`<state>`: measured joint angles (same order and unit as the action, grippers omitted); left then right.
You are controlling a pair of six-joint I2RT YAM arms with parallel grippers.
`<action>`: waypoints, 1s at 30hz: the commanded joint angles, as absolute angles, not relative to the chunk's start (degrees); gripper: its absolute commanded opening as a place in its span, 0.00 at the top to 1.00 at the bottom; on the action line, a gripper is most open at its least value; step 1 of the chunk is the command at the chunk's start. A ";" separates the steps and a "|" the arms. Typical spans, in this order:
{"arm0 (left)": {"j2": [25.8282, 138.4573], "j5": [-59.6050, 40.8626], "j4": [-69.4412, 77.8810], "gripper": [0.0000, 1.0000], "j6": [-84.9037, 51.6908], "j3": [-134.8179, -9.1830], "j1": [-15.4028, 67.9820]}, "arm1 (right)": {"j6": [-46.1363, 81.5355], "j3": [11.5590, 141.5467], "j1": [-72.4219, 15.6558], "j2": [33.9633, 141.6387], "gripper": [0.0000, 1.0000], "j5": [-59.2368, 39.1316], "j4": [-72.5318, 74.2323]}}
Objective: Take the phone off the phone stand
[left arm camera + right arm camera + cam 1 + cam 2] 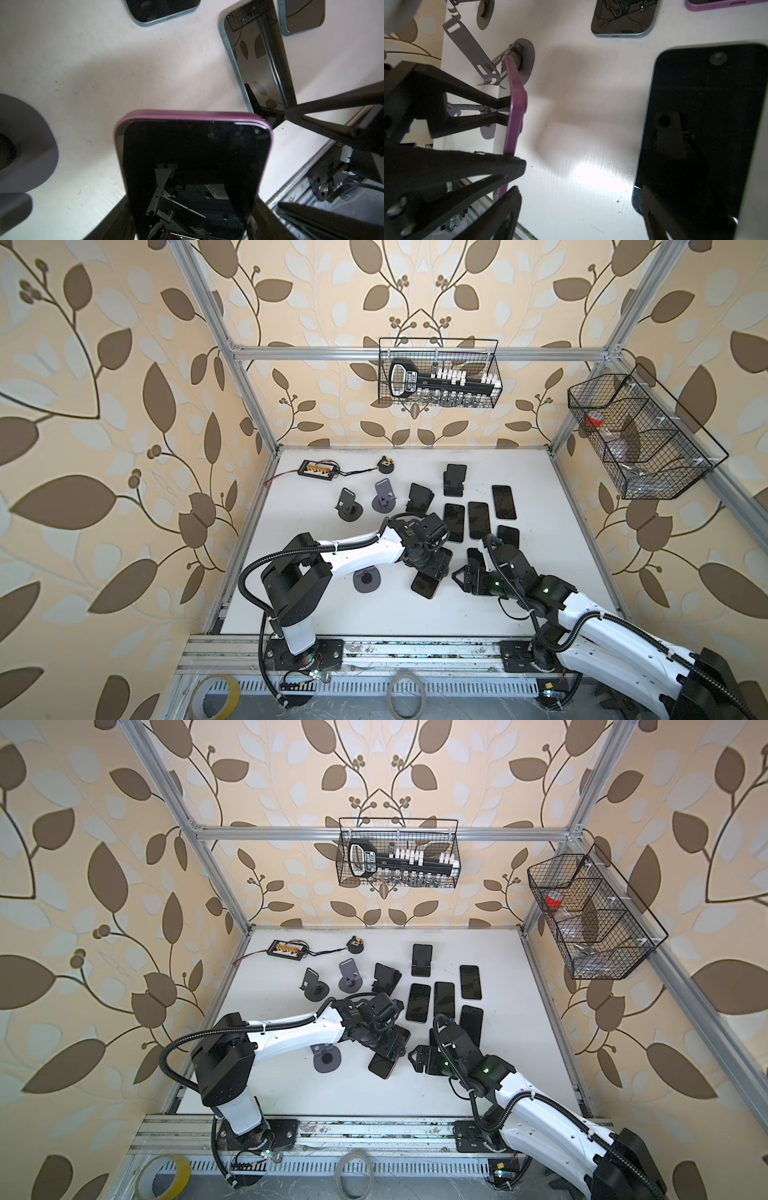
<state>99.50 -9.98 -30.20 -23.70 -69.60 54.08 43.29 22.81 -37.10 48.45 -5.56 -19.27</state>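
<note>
1. Nearest the front rail, a yellow tape roll lies at the left and a clear roll in the middle.
2. Mid-table, my left pincer is clamped on the purple-cased phone, with a finger on each long edge. The screen is dark and faces up. Its near end sticks out toward the rail. I can't tell if that end touches the white table.
3. The phone is off the grey round-base stand. That stand sits just left of it, apart, with nothing on it.
4. Just right of the phone is my right pincer, jaws spread wide and gripping nothing. One fingertip is right beside a dark phone lying flat; whether they touch is unclear.
5. Farther back, four more dark phones lie flat: and.
6. Beyond those is a row of stands. From the left: a black one, a grey one, a folded black one, then a black one with a dark phone propped on it.
7. At far left, a charger board is wired to a small round part.
8. One wire basket hangs on the back rail, and a second basket on the right frame.
</note>
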 commanded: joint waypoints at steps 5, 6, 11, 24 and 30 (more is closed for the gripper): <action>99.96 -8.85 -28.48 1.00 -26.35 -69.75 54.93 | 44.04 22.59 -36.92 47.48 0.10 -5.49 -18.88; 100.21 -8.39 -28.58 1.00 -26.29 -69.87 54.93 | 44.08 22.67 -36.92 47.18 0.10 -5.21 -18.89; 102.31 -7.22 -29.58 1.00 -25.95 -71.13 54.93 | 44.27 22.77 -36.93 45.58 0.10 -4.20 -19.33; 106.65 -7.00 -30.43 1.00 -25.71 -72.90 54.93 | 44.82 22.43 -36.93 43.83 0.11 -3.14 -20.17; 107.73 -7.47 -30.41 1.00 -25.74 -72.74 54.93 | 44.73 22.68 -36.96 44.29 0.11 -3.03 -20.21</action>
<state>107.31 -7.38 -30.20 -25.12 -70.54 54.46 44.34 22.83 -37.10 44.05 -4.16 -19.53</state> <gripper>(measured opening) 0.725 0.890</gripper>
